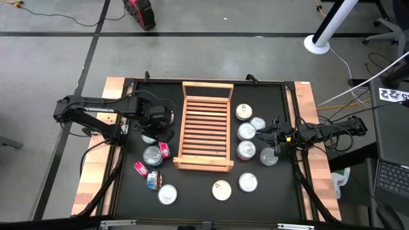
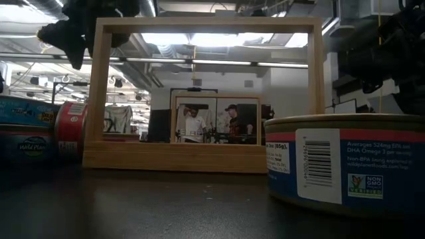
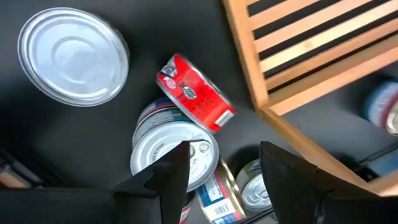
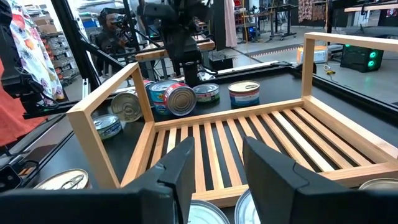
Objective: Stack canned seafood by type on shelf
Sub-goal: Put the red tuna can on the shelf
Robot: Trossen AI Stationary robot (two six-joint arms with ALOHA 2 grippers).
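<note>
Tins [image 1: 222, 190] lying scattered on both sides of the shelf; shelf [image 1: 204, 126] sitting empty mid-table. Left gripper [image 1: 161, 121] hovering beside the shelf's left rail over a red tin [image 3: 196, 94], fingers apart, gripping nothing. Right gripper [image 1: 273, 133] hanging among right-side tins, fingers apart

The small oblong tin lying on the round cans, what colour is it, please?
Red, with white print; the left wrist view shows it best.

Dark jointed arms, black cabling, dark jaws.
</note>
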